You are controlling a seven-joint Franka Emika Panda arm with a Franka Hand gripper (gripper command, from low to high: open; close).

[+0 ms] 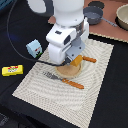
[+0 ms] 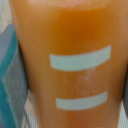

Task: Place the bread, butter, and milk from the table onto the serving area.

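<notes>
The bread (image 1: 76,61) is a golden-orange loaf held in my gripper (image 1: 74,58) just over the round tan plate (image 1: 69,71) on the serving area's beige striped placemat (image 1: 95,85). In the wrist view the bread (image 2: 70,45) fills the picture, with two pale score marks, and a grey-teal finger (image 2: 7,80) presses at its side. The jaws are shut on the loaf. The milk (image 1: 35,48), a light-blue carton, stands on the black table beyond the mat's corner at the exterior view's left. The butter (image 1: 12,70), a flat yellow packet, lies further left.
An orange-handled fork (image 1: 65,80) lies on the mat in front of the plate and an orange-handled knife (image 1: 89,59) beside it. A brown board (image 1: 112,30) with a grey pot (image 1: 93,15) and a tan bowl (image 1: 123,16) stands at the back right.
</notes>
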